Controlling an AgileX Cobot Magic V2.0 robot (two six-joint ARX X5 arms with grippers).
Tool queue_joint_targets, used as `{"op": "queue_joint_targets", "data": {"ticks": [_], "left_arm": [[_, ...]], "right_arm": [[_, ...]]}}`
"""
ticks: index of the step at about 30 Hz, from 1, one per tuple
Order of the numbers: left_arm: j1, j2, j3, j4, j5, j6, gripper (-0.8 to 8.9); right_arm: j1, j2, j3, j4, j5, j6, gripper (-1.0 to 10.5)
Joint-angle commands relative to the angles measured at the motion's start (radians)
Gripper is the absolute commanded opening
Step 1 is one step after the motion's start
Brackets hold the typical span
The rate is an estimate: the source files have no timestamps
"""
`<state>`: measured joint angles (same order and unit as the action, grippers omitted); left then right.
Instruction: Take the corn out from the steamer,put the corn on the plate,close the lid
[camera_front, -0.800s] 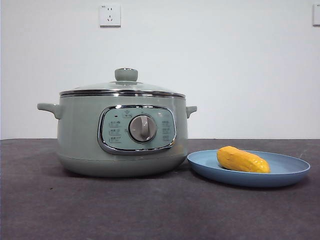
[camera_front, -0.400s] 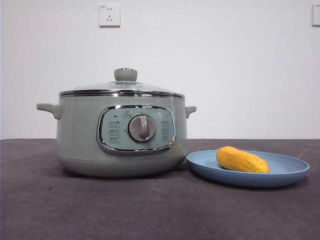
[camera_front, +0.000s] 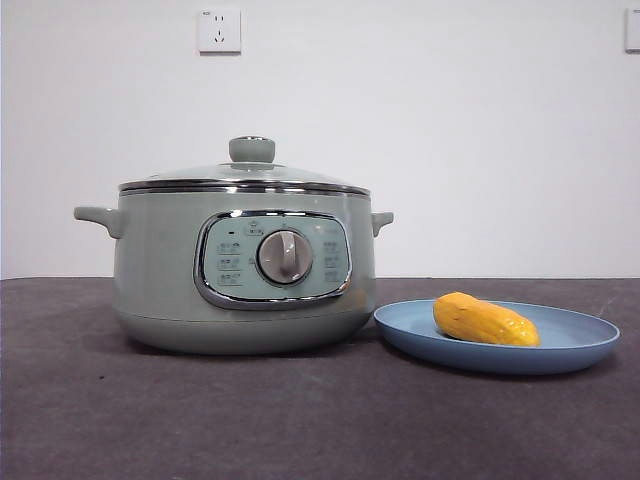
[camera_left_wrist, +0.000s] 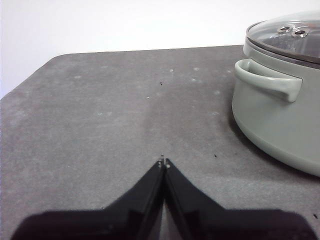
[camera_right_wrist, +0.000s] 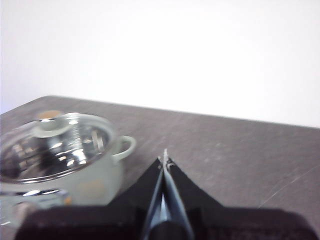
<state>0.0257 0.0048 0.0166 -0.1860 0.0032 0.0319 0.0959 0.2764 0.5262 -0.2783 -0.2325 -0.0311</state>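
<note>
The sage-green steamer (camera_front: 240, 270) stands left of centre on the dark table, with the glass lid (camera_front: 245, 175) seated on its rim and the green knob on top. To its right the yellow-orange corn (camera_front: 485, 320) lies on the light-blue plate (camera_front: 580, 340). Neither arm shows in the front view. My left gripper (camera_left_wrist: 164, 162) is shut and empty over bare table, well to the side of the steamer (camera_left_wrist: 280, 110) and its handle. My right gripper (camera_right_wrist: 164, 161) is shut and empty, raised in front and to the right of the steamer (camera_right_wrist: 65, 165) with the lid (camera_right_wrist: 50, 145) visible on it.
A white wall with a power socket (camera_front: 219, 30) backs the table. The dark grey tabletop (camera_front: 300, 420) stretches in front of the steamer and plate. The table's far corner and edge (camera_left_wrist: 55, 57) show in the left wrist view.
</note>
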Motion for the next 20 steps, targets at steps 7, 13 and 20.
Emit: {"op": "queue_joint_targets", "data": {"ticks": [7, 13, 20], "left_arm": [[0.003, -0.002, -0.014, 0.005, -0.002, -0.01, -0.04], [0.003, -0.002, -0.014, 0.005, -0.002, -0.01, -0.04], [0.003, -0.002, -0.014, 0.005, -0.002, -0.01, -0.04]], "right_arm": [[-0.018, -0.173, -0.362, 0.225, 0.089, 0.009, 0.0], [-0.018, -0.235, -0.447, 0.224, 0.161, 0.042, 0.0], [-0.018, -0.275, -0.513, 0.198, 0.16, 0.045, 0.0]]}}
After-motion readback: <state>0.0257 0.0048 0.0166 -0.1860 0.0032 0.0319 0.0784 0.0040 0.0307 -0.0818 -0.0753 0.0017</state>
